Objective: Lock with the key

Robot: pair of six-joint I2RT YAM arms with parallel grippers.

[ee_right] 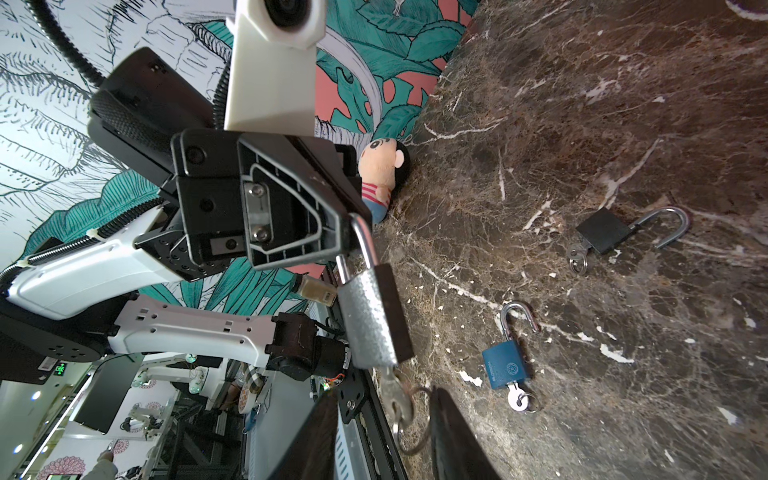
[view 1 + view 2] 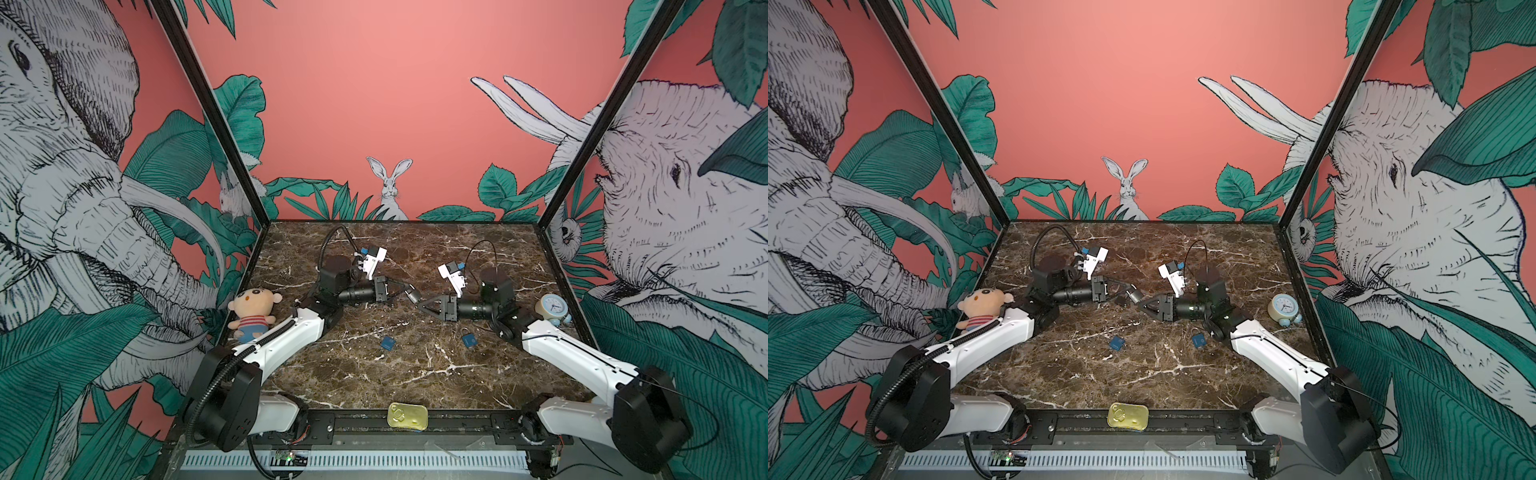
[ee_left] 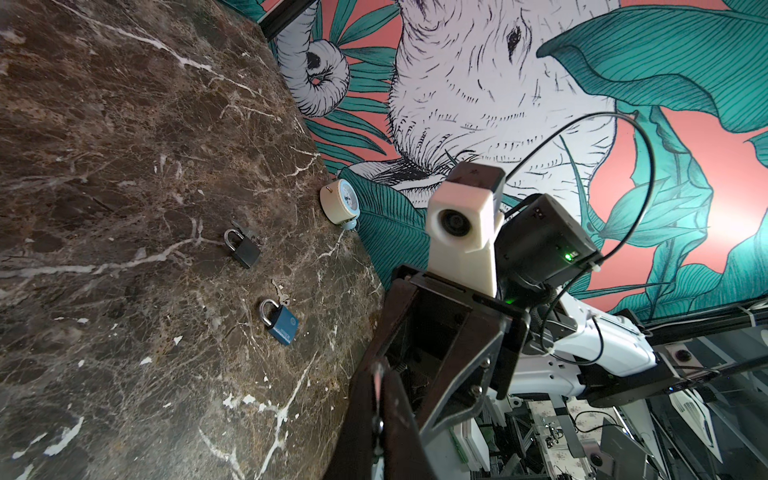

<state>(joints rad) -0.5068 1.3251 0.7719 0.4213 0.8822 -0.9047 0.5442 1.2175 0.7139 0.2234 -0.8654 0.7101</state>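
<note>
A silver padlock (image 1: 370, 316) hangs above the table between the two arms and shows small in both top views (image 2: 412, 295) (image 2: 1134, 296). My left gripper (image 1: 353, 226) (image 3: 377, 374) is shut on its steel shackle, seen as a thin sliver between the closed fingers in the left wrist view. A key (image 1: 395, 395) with a ring sticks out of the lock's underside. My right gripper (image 1: 386, 434) (image 2: 419, 304) is open, with one dark finger on each side of the key and ring and a gap on both sides.
In the right wrist view a blue padlock (image 1: 505, 368) with a key and a black padlock (image 1: 602, 235) lie with shackles open. The left wrist view shows a blue padlock (image 3: 282, 322) and a black one (image 3: 243, 249) near a clock (image 2: 552, 307). A plush doll (image 2: 253, 309) sits left; a tin (image 2: 407, 415) sits at the front edge.
</note>
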